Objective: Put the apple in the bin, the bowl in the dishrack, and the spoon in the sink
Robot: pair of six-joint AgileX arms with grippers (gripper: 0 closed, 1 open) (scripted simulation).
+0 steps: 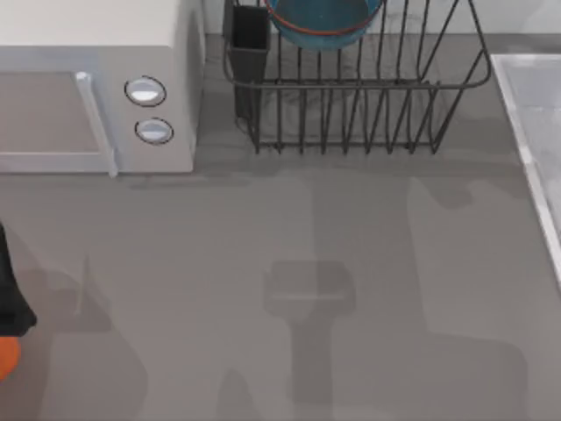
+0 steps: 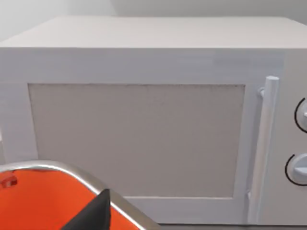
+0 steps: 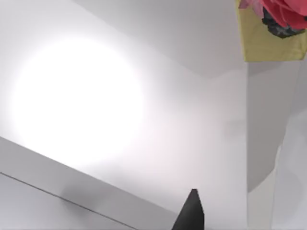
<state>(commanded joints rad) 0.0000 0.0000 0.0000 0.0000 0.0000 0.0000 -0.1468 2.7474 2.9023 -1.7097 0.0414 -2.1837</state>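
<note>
From above, the bowl (image 1: 323, 19) sits inside the dishrack (image 1: 359, 92) at the far edge of the grey table (image 1: 289, 228), its blue body and reddish rim cut off by the frame's top edge. The rack's dark utensil cup (image 1: 248, 39) stands at the corner nearest the white microwave (image 1: 96, 88), whose two round knobs (image 1: 145, 90) face the table. The sink (image 1: 535, 114) runs along the table's right side, its raised white rim showing. At the left edge, near the front, part of the left arm (image 1: 10, 294) shows as a dark shape, with a sliver of orange bin (image 1: 5, 355) just below it.

The left wrist view faces the microwave's door and handle (image 2: 261, 148). Beneath the camera lies the bin, orange inside with a metal rim (image 2: 72, 170), and one dark fingertip of the left tool (image 2: 93, 213) hangs over it; how far this tool is open I cannot tell, nor whether it holds anything.

The right wrist view looks at pale walls and a bright glow, with a yellow-and-red picture (image 3: 273, 28) at one corner. A single dark fingertip of the right tool (image 3: 192, 213) shows; its opening cannot be told either.
</note>
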